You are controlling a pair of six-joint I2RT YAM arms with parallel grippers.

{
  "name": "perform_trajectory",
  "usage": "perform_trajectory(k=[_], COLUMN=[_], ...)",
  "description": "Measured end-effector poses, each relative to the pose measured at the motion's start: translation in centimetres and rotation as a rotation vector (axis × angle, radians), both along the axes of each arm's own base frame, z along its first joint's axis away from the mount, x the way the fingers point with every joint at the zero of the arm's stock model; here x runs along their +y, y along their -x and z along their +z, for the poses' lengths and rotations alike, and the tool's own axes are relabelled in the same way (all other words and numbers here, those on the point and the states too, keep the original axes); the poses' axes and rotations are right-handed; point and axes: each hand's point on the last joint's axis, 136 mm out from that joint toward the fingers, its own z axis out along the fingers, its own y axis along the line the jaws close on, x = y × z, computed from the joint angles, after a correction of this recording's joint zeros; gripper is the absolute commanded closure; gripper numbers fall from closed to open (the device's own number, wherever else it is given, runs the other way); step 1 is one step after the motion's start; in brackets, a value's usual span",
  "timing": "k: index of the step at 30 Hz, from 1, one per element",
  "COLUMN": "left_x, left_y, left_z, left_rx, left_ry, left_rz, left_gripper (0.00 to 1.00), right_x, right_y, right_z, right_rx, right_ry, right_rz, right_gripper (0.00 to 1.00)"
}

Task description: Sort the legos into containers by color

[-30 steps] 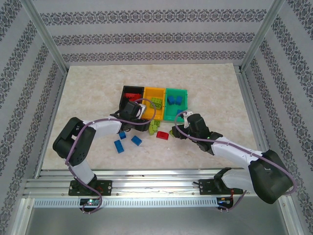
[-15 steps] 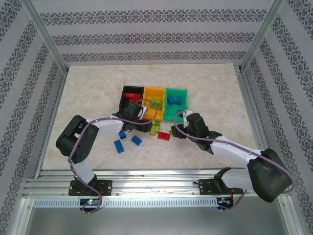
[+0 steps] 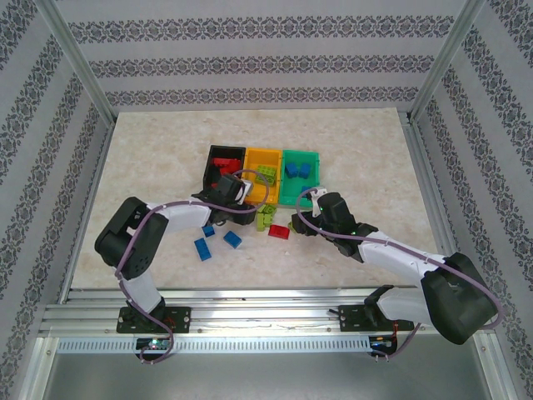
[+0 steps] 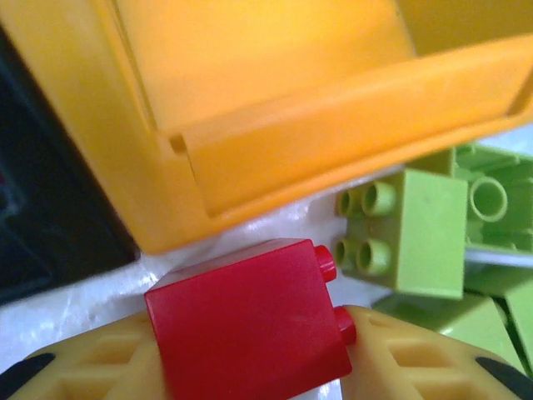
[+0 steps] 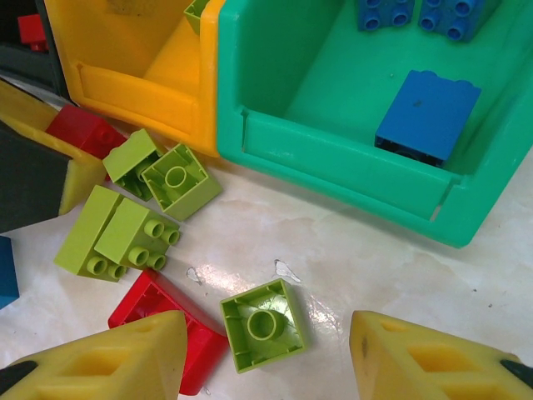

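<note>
Gripping a red brick [image 4: 241,308] between both fingers, the left gripper [image 4: 250,362] sits at the near wall of the orange-yellow bin [image 4: 333,133], next to the black bin [image 3: 223,151]. Right gripper [image 5: 266,367]: fingers apart, hovering over a lime brick [image 5: 262,323] on the table [image 5: 375,267] near the green bin [image 5: 333,158], which holds blue bricks [image 5: 427,117].

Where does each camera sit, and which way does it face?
Top external: above and behind, looking down on the table; both arms show.
Left wrist: on the left arm, facing the orange bin; left gripper clamps a red brick.
Right wrist: on the right arm, looking down at a lime brick near the green bin; right gripper open.
Both wrist views share the orange bin.
</note>
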Motion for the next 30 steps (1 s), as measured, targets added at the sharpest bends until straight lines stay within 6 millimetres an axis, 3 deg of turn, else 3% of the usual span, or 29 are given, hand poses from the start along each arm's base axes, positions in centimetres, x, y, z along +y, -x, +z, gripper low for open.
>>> perform_trajectory(k=[18,25,30], left_x=[0.4,1.3,3.0], left_y=[2.1,1.1,-1.7], left_z=[6.2,10.2,12.9], left_rx=[-0.198,-0.3,-0.351], left_ry=[0.147,0.174,0.176], left_rz=[-0.029,0.041,0.126], left_gripper=[0.54,0.53,0.53], right_x=[0.6,1.2,1.3], right_y=[0.4,0.8,1.0], right_z=[0.8,1.0,1.6], right_rx=[-0.02,-0.024,-0.037], right_ry=[-0.012,-0.015,-0.024], right_rz=[0.019,0.042,0.047], right_gripper=[0.45,0.45,0.45])
